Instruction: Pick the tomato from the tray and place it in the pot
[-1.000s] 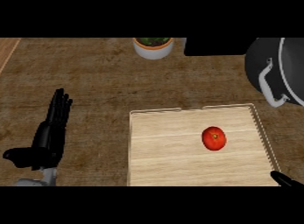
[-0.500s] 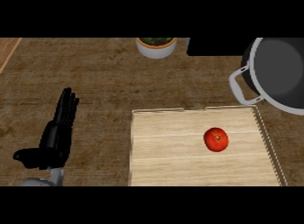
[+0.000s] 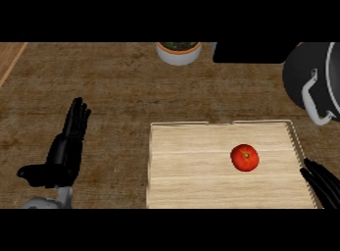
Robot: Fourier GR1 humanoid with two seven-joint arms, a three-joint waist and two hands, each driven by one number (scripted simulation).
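Two hands show, and the one that matters is the right hand [image 3: 328,188], coming in at the lower right corner with its fingers straight and spread a little, holding nothing. Only those fingers are in view (the palm is cut off by the edge). The tomato [image 3: 245,157] lies ahead of it and to its left, near but not touching, resting on the floor of the wooden tray [image 3: 194,181]. Its long axis looks to run roughly away from the robot, with the stem end tipped toward the right hand's side, though that is hard to tell for sure.

Well apart on the far side of the tray, the left hand [image 3: 64,152] rests open on the table [image 3: 114,93], fingers straight and pointing away. So the right hand is plainly the nearer one.

Farther ahead of the right hand stands the dark pot [image 3: 324,78], one handle turned toward the tray. Judging from this, the pick is not yet begun: the reach needs to go forward and leftward.
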